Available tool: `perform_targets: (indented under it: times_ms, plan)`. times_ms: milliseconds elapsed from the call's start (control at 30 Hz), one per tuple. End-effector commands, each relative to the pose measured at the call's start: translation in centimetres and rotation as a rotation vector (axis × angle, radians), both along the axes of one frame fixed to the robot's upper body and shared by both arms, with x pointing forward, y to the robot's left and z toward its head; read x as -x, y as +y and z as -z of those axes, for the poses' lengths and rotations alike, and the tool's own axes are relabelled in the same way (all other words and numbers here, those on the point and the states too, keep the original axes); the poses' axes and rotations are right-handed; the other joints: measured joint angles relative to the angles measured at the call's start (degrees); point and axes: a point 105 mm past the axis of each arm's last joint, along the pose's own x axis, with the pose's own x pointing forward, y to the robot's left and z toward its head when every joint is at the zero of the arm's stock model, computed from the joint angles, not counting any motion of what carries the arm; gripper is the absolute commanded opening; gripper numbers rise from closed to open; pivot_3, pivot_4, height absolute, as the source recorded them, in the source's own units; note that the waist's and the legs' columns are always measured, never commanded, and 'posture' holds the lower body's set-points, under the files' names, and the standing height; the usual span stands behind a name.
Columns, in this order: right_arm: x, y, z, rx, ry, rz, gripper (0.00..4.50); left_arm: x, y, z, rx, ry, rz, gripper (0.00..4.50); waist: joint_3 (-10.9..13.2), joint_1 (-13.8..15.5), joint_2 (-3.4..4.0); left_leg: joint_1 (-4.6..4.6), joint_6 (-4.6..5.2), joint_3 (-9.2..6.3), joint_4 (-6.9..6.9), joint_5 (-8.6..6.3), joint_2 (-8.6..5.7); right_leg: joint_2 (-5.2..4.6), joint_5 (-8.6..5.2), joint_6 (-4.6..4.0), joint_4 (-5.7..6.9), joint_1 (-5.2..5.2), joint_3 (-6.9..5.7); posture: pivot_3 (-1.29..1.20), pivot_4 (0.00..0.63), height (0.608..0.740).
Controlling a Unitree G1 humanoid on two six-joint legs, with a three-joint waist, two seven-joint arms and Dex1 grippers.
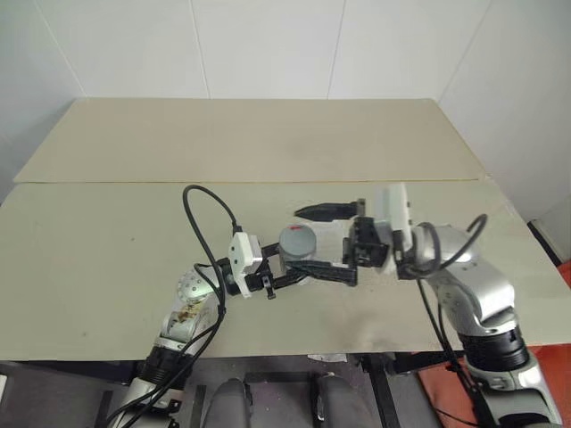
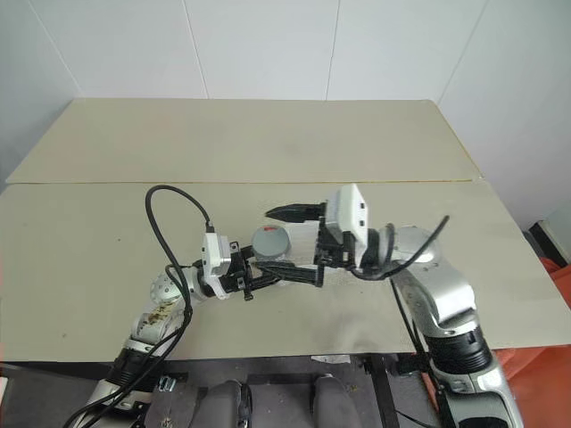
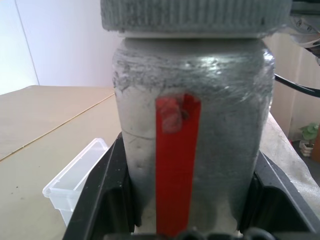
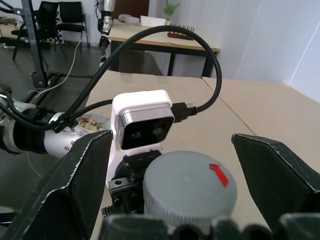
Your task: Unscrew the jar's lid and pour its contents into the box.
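Grey ribbed lid [image 4: 189, 187], scuffed cylindrical jar [image 3: 192, 140]

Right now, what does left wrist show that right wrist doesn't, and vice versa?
Left wrist alone: the jar body with its red stripe, clamped between the left pincer fingers, and the box standing on the table behind it. Right wrist alone: the lid's flat top with its small red mark, the open right pincer fingers flanking it without touching, and the left arm's wrist camera. Both: the lid, still seated on the jar.
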Motion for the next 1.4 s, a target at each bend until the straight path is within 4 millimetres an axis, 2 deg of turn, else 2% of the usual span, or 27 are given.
perform_targets:
  times_ms: [33, 233, 933, 1233, 1400]
  plan:
    - [-0.3, 0.7, -0.8, -0.016, -0.061, 0.003, 4.45, 0.3, -0.2, -1.1, 0.014, -0.050, 0.010, 2.04, 0.00, 0.11, 0.00, -0.01, 0.00, -0.01, 0.00, 0.00, 0.00, 0.00, 0.00, 0.00, 0.00, 0.00, -0.01, 0.00, 0.150, 0.740]
    - [-1.6, 0.9, -0.6, -0.010, -0.075, 0.048, 4.45, 0.4, -0.3, -1.0, 0.016, -0.048, 0.010, 2.04, 0.00, 0.10, 0.00, -0.01, 0.00, -0.01, 0.00, 0.00, 0.00, 0.00, 0.00, 0.00, 0.00, -0.01, -0.02, 0.00, 0.150, 0.740]
    - [-2.2, -5.6, -0.1, 0.042, -0.063, 0.175, 4.45, 0.4, 0.0, -0.9, 0.005, -0.038, 0.021, 2.04, 0.00, 0.07, 0.00, 0.00, 0.00, 0.00, 0.00, 0.00, 0.00, 0.00, 0.00, 0.00, 0.00, 0.00, -0.01, 0.00, 0.150, 0.740]
    - [-0.6, -6.2, -0.1, 0.078, -0.033, 0.096, 4.45, 0.5, 0.0, -0.8, 0.003, -0.034, 0.031, 2.04, 0.00, 0.07, 0.00, 0.00, 0.00, 0.00, 0.00, 0.00, -0.01, -0.01, 0.00, 0.00, -0.01, 0.01, 0.00, 0.00, 0.150, 0.740]
    - [0.2, -5.0, -0.6, 0.063, -0.005, 0.050, 4.45, 0.5, 0.0, -0.8, 0.004, -0.039, 0.030, 2.04, 0.00, -0.04, 0.00, 0.01, 0.00, -0.01, 0.00, 0.00, 0.00, -0.01, 0.00, 0.00, 0.00, 0.01, 0.00, 0.00, 0.150, 0.740]
